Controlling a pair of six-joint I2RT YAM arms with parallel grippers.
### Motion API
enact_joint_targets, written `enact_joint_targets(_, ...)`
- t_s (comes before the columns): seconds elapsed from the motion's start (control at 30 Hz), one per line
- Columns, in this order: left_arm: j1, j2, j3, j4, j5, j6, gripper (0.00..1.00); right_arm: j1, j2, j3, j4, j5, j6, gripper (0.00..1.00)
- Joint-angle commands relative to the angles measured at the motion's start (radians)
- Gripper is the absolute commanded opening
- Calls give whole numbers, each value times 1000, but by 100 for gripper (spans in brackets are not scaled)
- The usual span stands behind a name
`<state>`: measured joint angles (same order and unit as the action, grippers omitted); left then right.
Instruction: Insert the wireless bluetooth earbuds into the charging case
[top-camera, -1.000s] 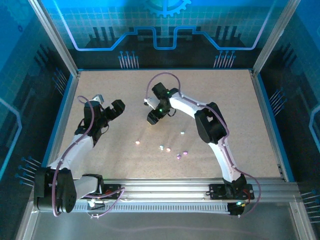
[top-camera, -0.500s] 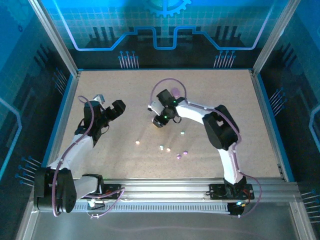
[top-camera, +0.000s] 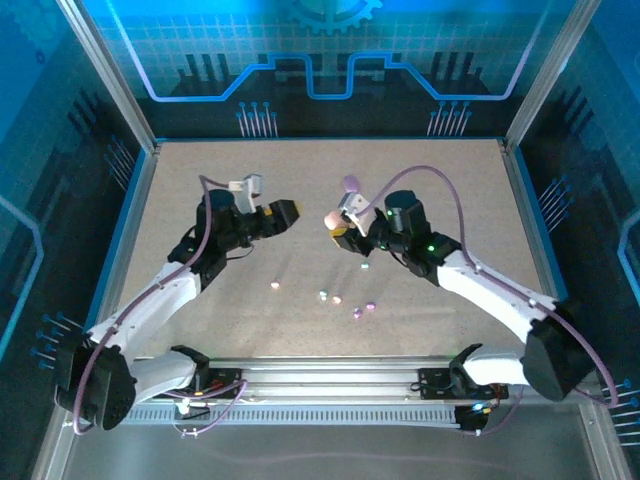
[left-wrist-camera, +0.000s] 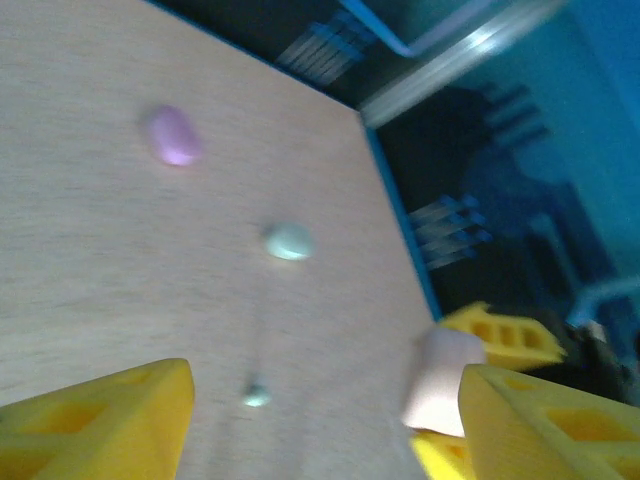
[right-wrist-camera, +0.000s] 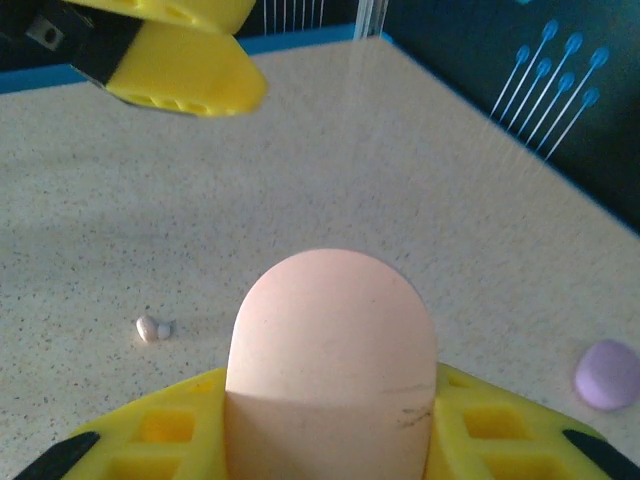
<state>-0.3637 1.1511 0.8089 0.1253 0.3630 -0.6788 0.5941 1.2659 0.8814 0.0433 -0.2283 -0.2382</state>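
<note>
Loose earbuds (top-camera: 337, 299) scattered on table (top-camera: 450, 180) nearest arm bases, none in a case. Beyond them, right gripper (right-wrist-camera: 330, 440) clamped on pink-cream charging case (right-wrist-camera: 330, 330), held above table; lid looks closed. Left gripper (left-wrist-camera: 325, 392) just beside it, fingers apart, empty. Purple case (top-camera: 350, 184) farther back. Risks: smooth rounded case slips from clamp if left fingers knock it; tiny earbuds skid away when pinched.
</note>
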Motion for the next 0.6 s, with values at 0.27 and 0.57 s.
enact_joint_targets(0.27, -184, 121, 182, -47, 88, 117, 64, -10, -173, -105, 82, 17, -37, 32)
enact_joint_targets(0.57, -244, 196, 258, -124, 98, 174, 54, -4, -171, -103, 94, 25, -13, 32)
